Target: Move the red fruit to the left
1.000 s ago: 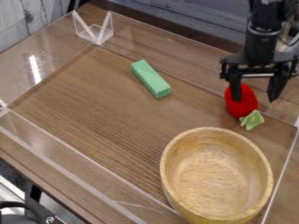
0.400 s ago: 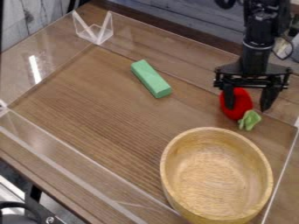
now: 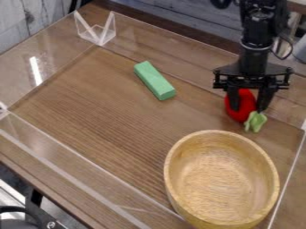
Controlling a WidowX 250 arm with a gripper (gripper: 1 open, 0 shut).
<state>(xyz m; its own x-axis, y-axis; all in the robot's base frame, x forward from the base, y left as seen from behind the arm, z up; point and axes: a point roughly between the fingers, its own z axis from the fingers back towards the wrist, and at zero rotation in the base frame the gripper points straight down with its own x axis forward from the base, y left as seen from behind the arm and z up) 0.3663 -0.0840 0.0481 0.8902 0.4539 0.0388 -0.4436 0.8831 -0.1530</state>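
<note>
The red fruit (image 3: 242, 106), a small strawberry whose light green cap (image 3: 257, 122) points toward the near right, lies on the wooden table at the right side. My black gripper (image 3: 248, 102) points straight down over it. One finger stands on each side of the fruit, low around it, with the jaws still spread. Whether the pads touch the fruit does not show.
A flat green block (image 3: 155, 80) lies left of the fruit, mid-table. A big wooden bowl (image 3: 180, 159) sits at the front right, just below the fruit. Clear plastic walls (image 3: 48, 148) border the table, and a clear stand (image 3: 95, 29) is at the back left.
My gripper has shifted a little left and sunk lower around the red fruit, and its fingers have drawn slightly inward. The fruit has shifted slightly left; the block and bowl stay put.
</note>
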